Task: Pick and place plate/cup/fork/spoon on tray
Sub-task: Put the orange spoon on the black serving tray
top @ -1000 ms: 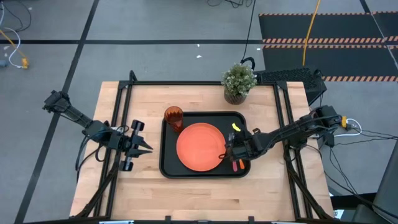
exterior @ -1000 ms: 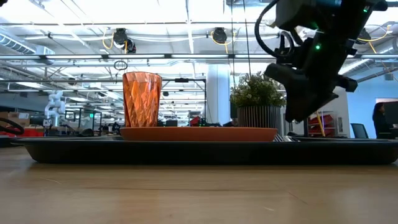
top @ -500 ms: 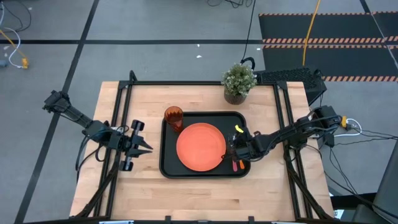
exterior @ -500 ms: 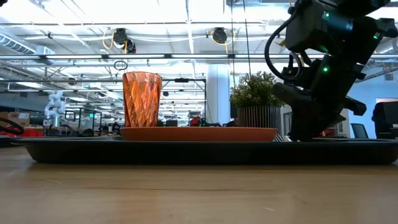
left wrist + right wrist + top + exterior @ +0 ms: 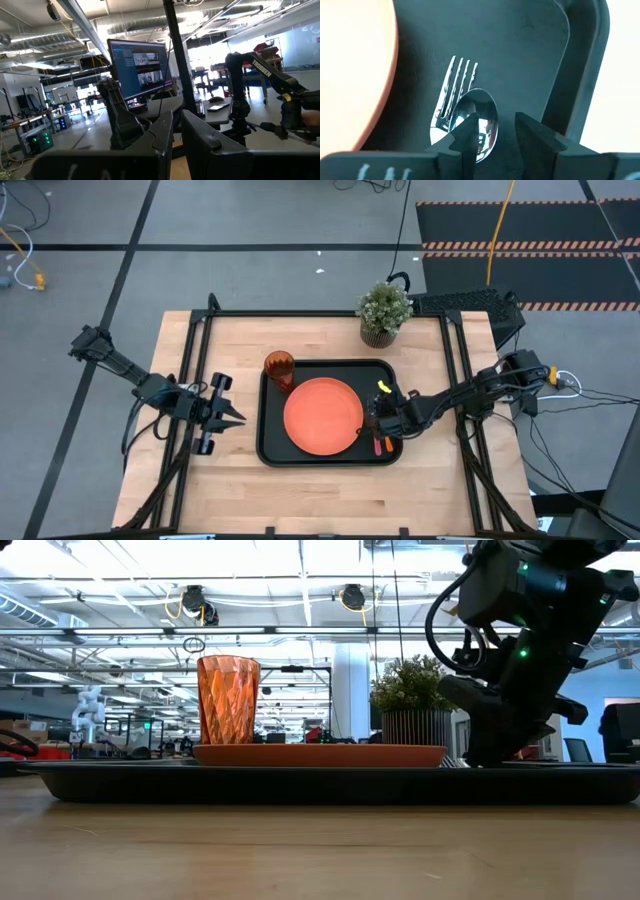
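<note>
Right end effector [image 5: 490, 132] now lower, spread just over spoon [image 5: 479, 120] beside fork [image 5: 455, 85].

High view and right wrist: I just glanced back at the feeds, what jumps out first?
The black tray at the table's middle, already holding the orange plate with the amber cup at its far left corner. The right gripper is low over the tray's right side, fingers parted, and its wrist view shows the spoon lying over the fork beside the plate. The left gripper waits left of the tray.
</note>
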